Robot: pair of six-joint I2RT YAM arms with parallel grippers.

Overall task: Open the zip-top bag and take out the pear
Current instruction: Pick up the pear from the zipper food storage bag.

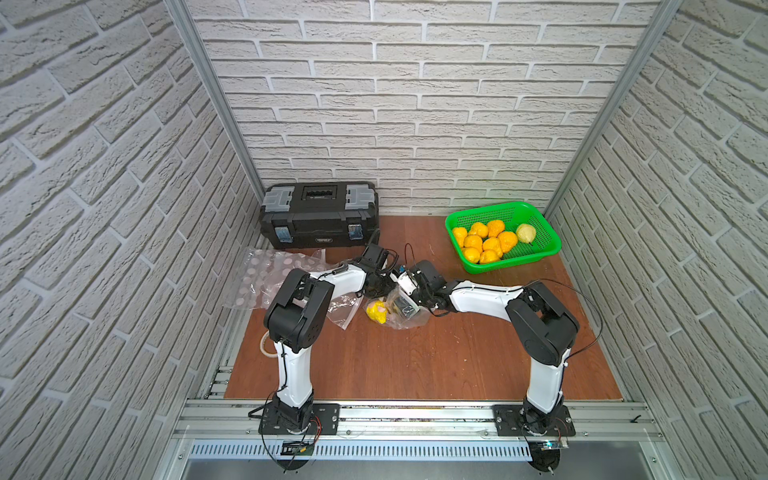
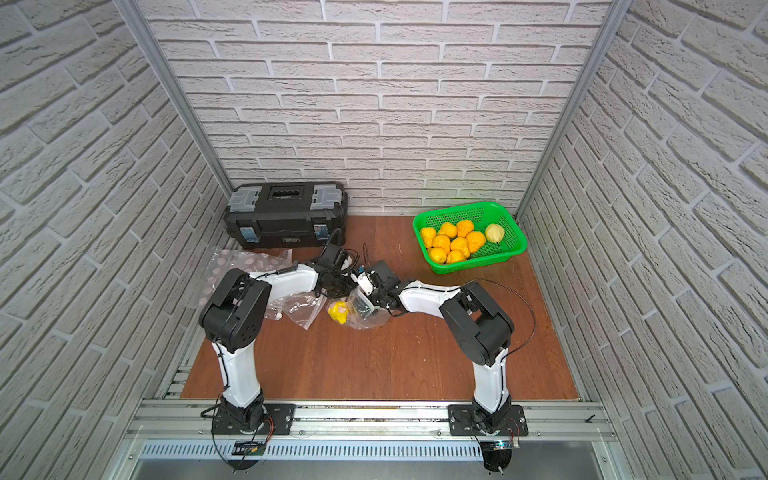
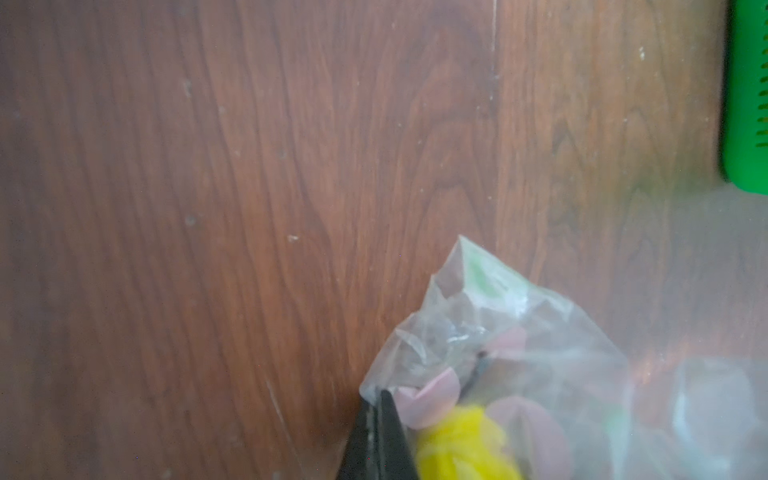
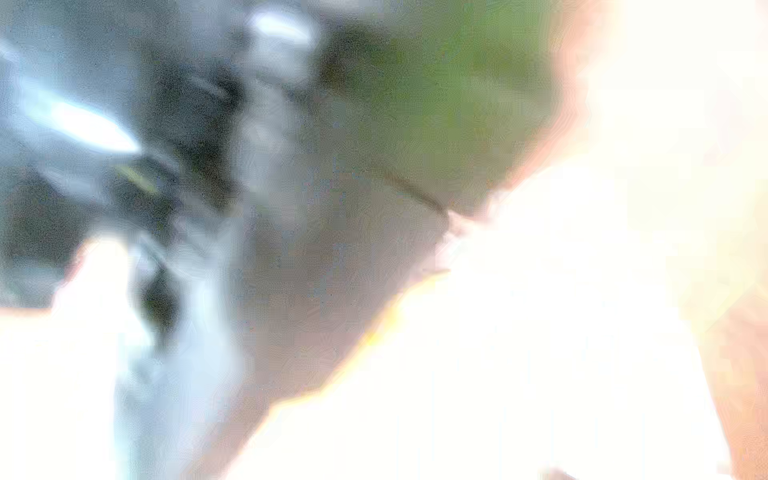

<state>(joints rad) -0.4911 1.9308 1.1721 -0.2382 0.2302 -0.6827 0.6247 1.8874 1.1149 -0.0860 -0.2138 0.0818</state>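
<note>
A clear zip-top bag (image 1: 409, 323) (image 2: 370, 322) lies crumpled mid-table in both top views, with the yellow pear (image 1: 377, 311) (image 2: 338, 311) inside its left end. My left gripper (image 1: 377, 287) (image 3: 376, 409) is shut on the bag's edge; in the left wrist view its black fingers (image 3: 392, 432) pinch the plastic (image 3: 498, 328) beside the pear (image 3: 461, 451). My right gripper (image 1: 400, 308) (image 2: 362, 307) is pushed into the bag right of the pear. Plastic veils its jaws, and the right wrist view is blurred and washed out.
A green basket (image 1: 519, 259) (image 3: 748, 104) holding several orange fruits and one pale one stands at the back right. A black toolbox (image 1: 318, 216) sits at the back left. Empty pink-dotted bags (image 1: 266, 274) and another clear bag (image 1: 345, 311) lie under the left arm.
</note>
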